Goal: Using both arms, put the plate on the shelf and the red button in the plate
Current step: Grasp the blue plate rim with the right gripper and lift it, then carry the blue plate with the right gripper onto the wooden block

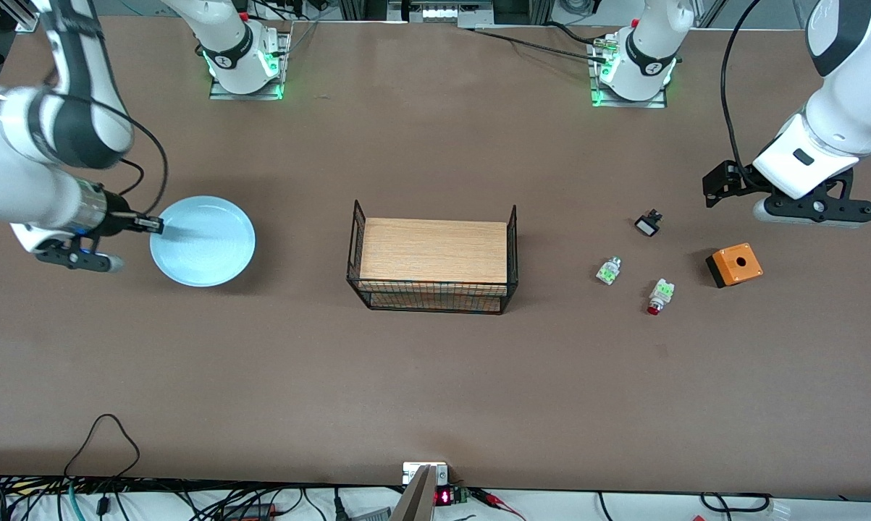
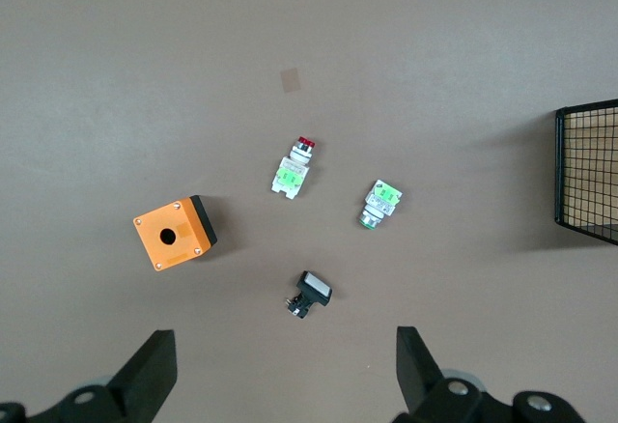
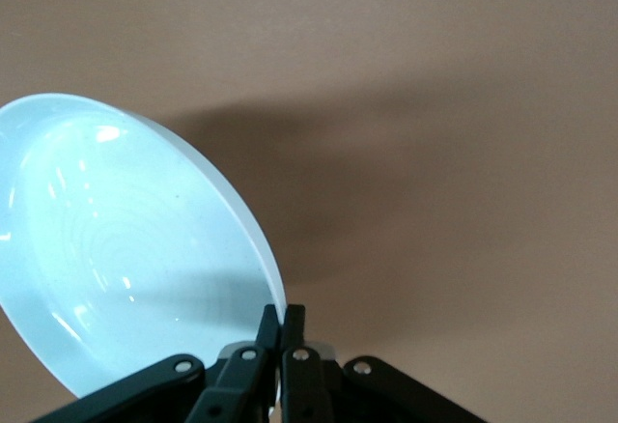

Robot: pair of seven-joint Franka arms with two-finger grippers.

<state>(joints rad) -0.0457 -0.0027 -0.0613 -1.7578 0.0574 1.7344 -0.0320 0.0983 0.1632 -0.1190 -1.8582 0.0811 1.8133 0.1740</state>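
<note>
Readable signs: almost none.
A small display [image 1: 443, 496] at the table edge nearest the front camera glows with red digits, perhaps a number, too small to read. Round marks on the arm bases [image 1: 224, 60] cannot be made out.

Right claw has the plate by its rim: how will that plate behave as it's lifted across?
The plate looks rigid, so it should not flex. Its glossy glaze may be slippery, and the right claw pinches only a thin bit of rim, so it could pivot or sag. It looks ceramic, so it would probably chip if dropped.
</note>
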